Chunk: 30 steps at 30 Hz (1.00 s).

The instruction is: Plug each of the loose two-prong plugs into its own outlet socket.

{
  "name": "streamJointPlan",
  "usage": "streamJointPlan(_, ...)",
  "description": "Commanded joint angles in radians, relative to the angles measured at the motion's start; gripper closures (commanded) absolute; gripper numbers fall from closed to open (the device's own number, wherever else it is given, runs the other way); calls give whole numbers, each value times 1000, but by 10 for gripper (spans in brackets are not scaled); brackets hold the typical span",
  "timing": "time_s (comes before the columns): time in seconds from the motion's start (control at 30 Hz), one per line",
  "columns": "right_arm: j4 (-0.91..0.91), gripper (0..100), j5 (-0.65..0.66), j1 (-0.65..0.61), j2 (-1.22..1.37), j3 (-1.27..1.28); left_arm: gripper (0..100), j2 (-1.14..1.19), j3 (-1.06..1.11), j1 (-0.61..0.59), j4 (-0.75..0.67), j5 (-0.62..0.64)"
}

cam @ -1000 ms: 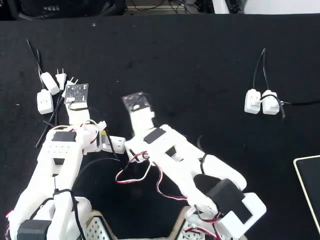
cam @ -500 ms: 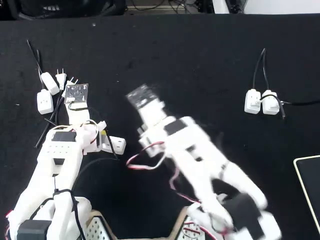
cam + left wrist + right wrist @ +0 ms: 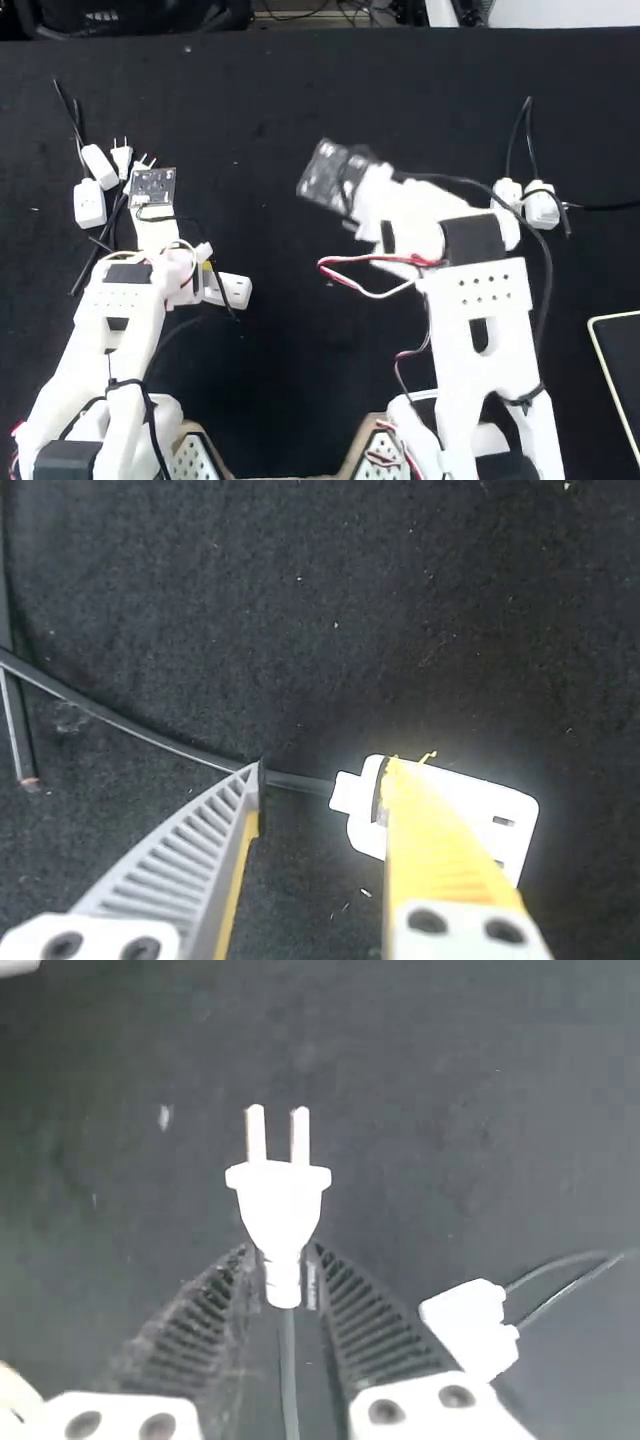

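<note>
My right gripper (image 3: pixel 283 1255) is shut on the neck of a white two-prong plug (image 3: pixel 278 1190). Its prongs point away from the wrist and its black cord runs back between the fingers. In the high view the right arm (image 3: pixel 470 260) stands at centre-right, its wrist left of a white socket (image 3: pixel 505 200) with a plug (image 3: pixel 541 206) seated in it. My left gripper (image 3: pixel 320 780) is open, straddling the cable end of a white outlet socket (image 3: pixel 450 810); the yellow finger (image 3: pixel 430 860) covers part of it. Two loose plugs (image 3: pixel 121 153) (image 3: pixel 146 161) lie at far left.
Another white socket (image 3: pixel 90 205) and a white plug (image 3: pixel 100 166) lie among black cables (image 3: pixel 100 245) at the left. A white socket block (image 3: pixel 232 290) lies beside the left arm. A yellow-edged dark slab (image 3: pixel 618 370) sits at the right edge.
The right arm has swung from the table's middle to the right and farther back, toward the right-hand socket. The left arm has not moved.
</note>
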Motion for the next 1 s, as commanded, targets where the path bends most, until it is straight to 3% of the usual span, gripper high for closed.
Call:
streamJointPlan(0.0, -31, 988, 126, -9, 21, 136, 805, -20, -2, -12, -6, -8)
streamJointPlan(0.3, -692, 987, -192, -141, 18, 780, 805, -20, -2, -12, -6, -8)
streamJointPlan(0.4, -678, 947, -270, -138, 25, 799, 805, -20, -2, -12, -9, -8)
streamJointPlan(0.57, -503, 775, -315, -141, 19, 697, 805, -20, -2, -12, -11, -8)
streamJointPlan(0.77, -431, 766, -463, -137, 25, 530, 805, -20, -2, -12, -11, -8)
streamJointPlan(0.97, -560, 766, -425, -133, 88, 590, 805, -20, -2, -12, -8, -8)
